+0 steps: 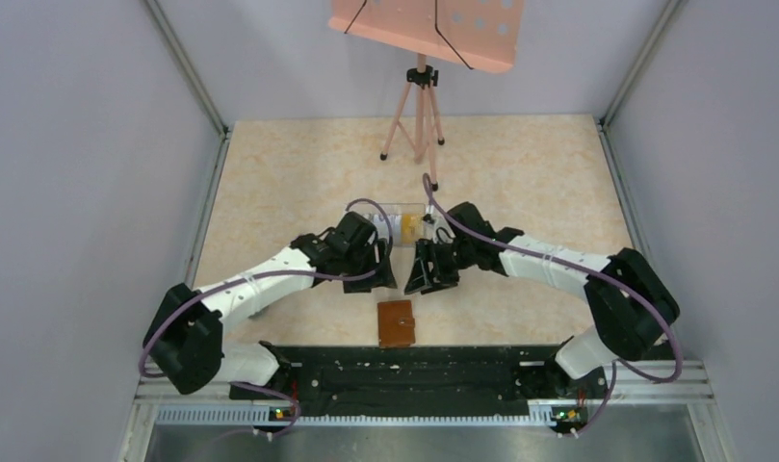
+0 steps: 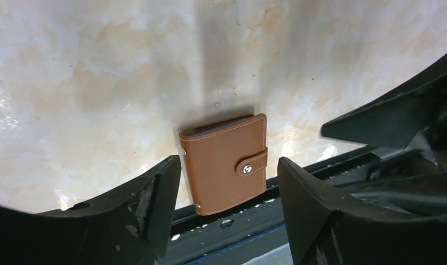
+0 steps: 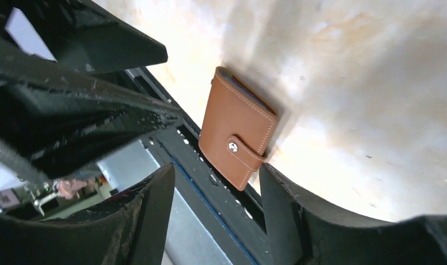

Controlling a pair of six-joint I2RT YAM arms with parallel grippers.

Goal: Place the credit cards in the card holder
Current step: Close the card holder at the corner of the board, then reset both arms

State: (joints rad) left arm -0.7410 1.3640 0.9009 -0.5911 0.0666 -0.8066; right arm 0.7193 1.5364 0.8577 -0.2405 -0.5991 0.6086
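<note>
No legible text, number, brand or sign appears in any view. The card holder presents a plain brown face with pale stitching and a metal snap, no lettering on it. A small square marker at the right wrist view's lower left is too blurred to read.

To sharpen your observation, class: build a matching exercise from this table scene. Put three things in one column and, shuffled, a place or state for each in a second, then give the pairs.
Things:
1. card holder
2. clear box
3. tripod

Places or states:
A. far end of the table, pink legs
B. near edge of the table, snapped shut
C. mid-table, something yellow inside

Pairs: 1-B, 2-C, 3-A
</note>
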